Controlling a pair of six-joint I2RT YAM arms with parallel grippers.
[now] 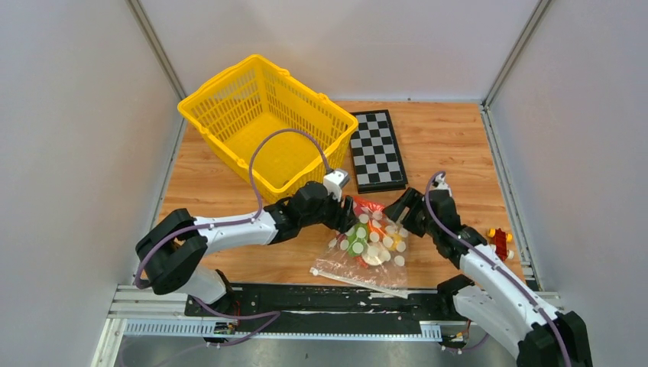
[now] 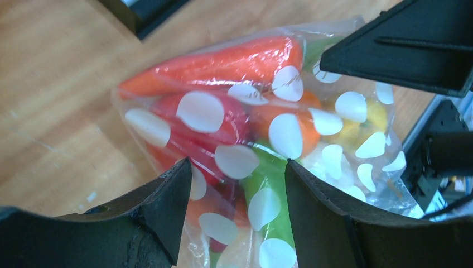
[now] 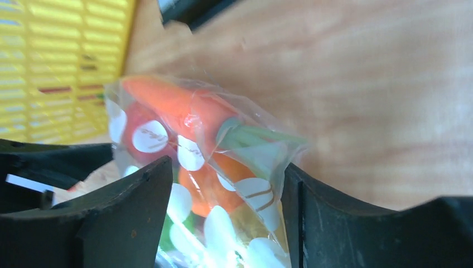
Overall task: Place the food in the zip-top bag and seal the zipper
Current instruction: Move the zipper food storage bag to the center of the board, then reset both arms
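While the zip-top bag (image 1: 374, 248) has its food end up off the bench (image 1: 451, 145), we have both grippers at one end of it. The left gripper (image 2: 239, 166) and the right gripper (image 3: 227, 166) each stand with jaws spread wide, straddling a bulge of film and clamping nothing. The food (image 2: 259, 117) sits packed just ahead of the fingers, with the carrot (image 2: 223, 58) farthest out and a green pepper (image 2: 268, 187) running between the left gripper's fingers. The zipper (image 1: 359, 277) runs along the opposite end, well away from both grippers, and we cannot tell whether it is pressed shut.

That is our worry. If either gripper closes here and lifts, this end rises further and the food may slide toward the mouth and spill. Closing on a hard toy rather than film could also push the bag sideways. A small red and yellow piece (image 1: 500, 242) lies outside the bag beside the right arm, and we cannot identify it.
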